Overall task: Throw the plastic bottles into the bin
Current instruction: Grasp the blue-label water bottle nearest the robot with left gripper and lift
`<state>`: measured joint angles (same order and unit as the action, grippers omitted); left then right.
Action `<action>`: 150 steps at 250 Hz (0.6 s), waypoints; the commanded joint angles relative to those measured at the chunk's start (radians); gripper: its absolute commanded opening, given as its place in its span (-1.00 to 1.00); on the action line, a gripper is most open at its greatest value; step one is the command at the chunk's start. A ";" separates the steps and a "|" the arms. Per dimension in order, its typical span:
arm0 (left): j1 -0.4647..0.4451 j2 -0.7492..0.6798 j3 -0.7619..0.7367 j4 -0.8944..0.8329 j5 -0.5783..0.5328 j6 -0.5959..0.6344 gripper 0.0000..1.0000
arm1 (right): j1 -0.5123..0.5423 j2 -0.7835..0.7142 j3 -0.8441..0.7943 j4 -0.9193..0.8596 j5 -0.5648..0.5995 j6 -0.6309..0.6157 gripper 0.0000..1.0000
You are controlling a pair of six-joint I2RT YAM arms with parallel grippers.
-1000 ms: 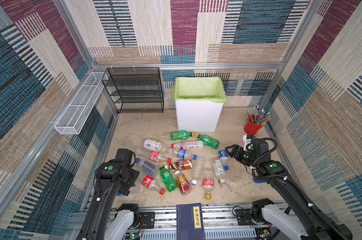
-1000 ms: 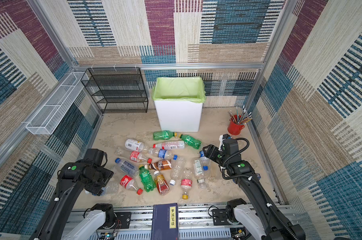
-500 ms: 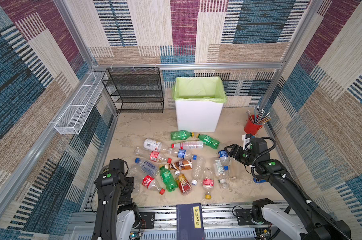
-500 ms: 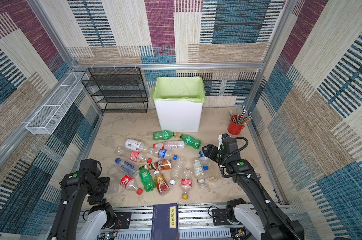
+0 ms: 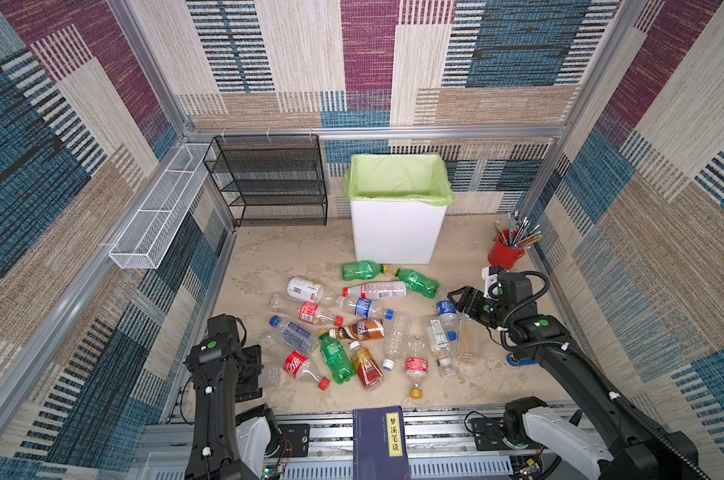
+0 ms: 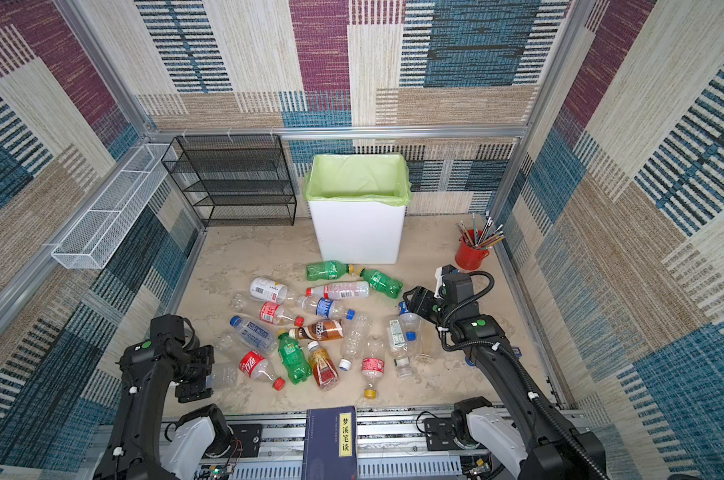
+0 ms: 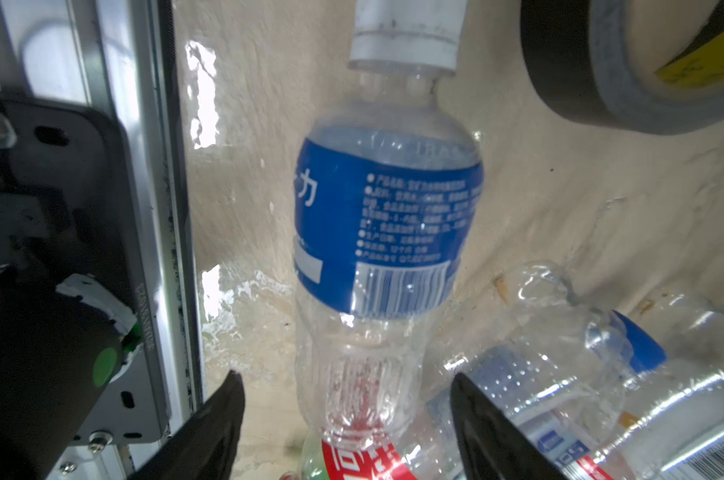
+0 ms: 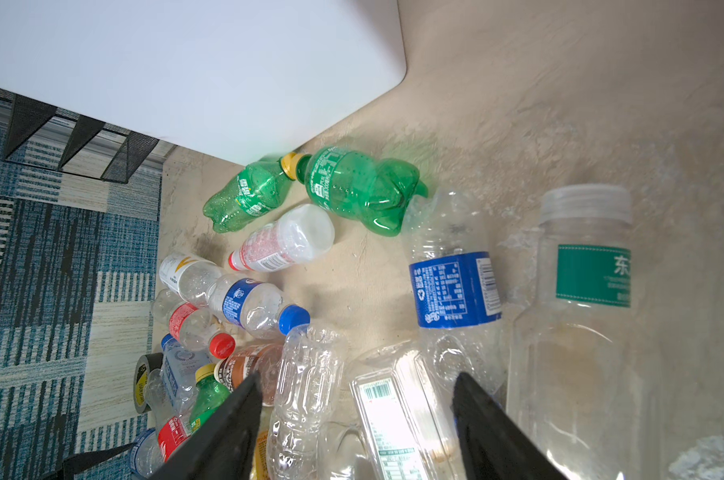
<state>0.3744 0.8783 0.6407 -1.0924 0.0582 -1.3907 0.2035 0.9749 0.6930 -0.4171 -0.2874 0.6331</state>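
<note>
The bin point(image 5: 397, 232) stands at the back of the floor, a green bag folded over its rim, and the plastic bottles point(image 5: 374, 289) lie in a loose heap on the floor in front of it. Nearest the bin's front wall are two green bottles point(image 8: 248, 195), lying cap to cap just before it. The left gripper point(image 7: 344, 376) is at the edge of the heap farthest from the bin, off to the bin's left-front, low over the floor. Its two fingers point(image 7: 210, 428) stand apart. The base of a clear bottle with a blue label point(image 7: 385, 224) lies in the gap between the tips, clear of both, so nothing is clamped. That bottle runs straight away from the gripper to its white cap, near a roll of tape point(image 7: 601, 75). The right gripper point(image 8: 358, 376) is in front of the bin and to its right, between the heap and the red cup of pencils point(image 5: 503, 253). Its fingers point(image 8: 497, 436) are spread too and hold nothing. A clear flat bottle with a white label point(image 8: 387, 415) lies between the tips; whether they touch it cannot be told. Just beside that bottle, on the side away from the heap, lie a crushed blue-label bottle point(image 8: 455, 286) and a square clear bottle with a green label point(image 8: 592, 316).
</note>
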 commanded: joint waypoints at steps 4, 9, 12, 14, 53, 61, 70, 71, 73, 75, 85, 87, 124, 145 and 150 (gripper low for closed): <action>0.009 0.007 -0.039 0.080 0.032 0.010 0.62 | 0.002 0.005 0.009 0.031 0.002 -0.009 0.49; 0.010 0.007 -0.046 0.083 0.032 0.006 0.62 | 0.002 0.007 0.011 0.030 0.002 -0.009 0.49; 0.011 0.007 -0.052 0.084 0.032 0.005 0.63 | 0.002 0.007 0.010 0.030 0.002 -0.011 0.49; 0.011 0.006 -0.055 0.084 0.032 0.005 0.63 | 0.002 0.007 0.011 0.030 0.003 -0.010 0.49; 0.024 -0.007 -0.101 0.112 0.031 0.006 0.65 | 0.002 0.005 0.008 0.035 0.010 -0.009 0.49; 0.024 -0.008 -0.107 0.122 0.033 0.008 0.65 | 0.002 0.005 0.007 0.035 0.010 -0.009 0.49; 0.026 -0.006 -0.115 0.133 0.032 0.006 0.65 | 0.002 0.005 0.003 0.036 0.010 -0.009 0.49; 0.026 -0.006 -0.116 0.134 0.033 0.006 0.65 | 0.002 0.005 0.003 0.037 0.009 -0.009 0.49; 0.027 -0.006 -0.118 0.136 0.032 0.007 0.65 | 0.002 0.004 0.002 0.036 0.009 -0.009 0.49; 0.027 -0.006 -0.119 0.140 0.030 0.006 0.65 | 0.002 0.004 0.002 0.037 0.010 -0.010 0.49; 0.029 -0.004 -0.125 0.150 0.031 0.004 0.65 | 0.002 0.004 -0.002 0.037 0.011 -0.009 0.49; 0.029 -0.003 -0.126 0.153 0.030 0.004 0.65 | 0.002 0.004 -0.004 0.037 0.011 -0.009 0.50; 0.037 0.008 -0.135 0.193 0.020 0.006 0.61 | 0.002 -0.001 -0.017 0.044 0.011 -0.009 0.50; 0.040 0.017 -0.137 0.204 0.016 0.009 0.50 | 0.002 -0.002 -0.022 0.046 0.010 -0.010 0.50; 0.040 0.018 -0.138 0.205 0.017 0.009 0.48 | 0.003 -0.003 -0.024 0.046 0.010 -0.010 0.50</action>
<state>0.4107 0.8890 0.5098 -0.9173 0.0849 -1.3907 0.2035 0.9756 0.6765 -0.4038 -0.2832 0.6273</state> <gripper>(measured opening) 0.765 0.749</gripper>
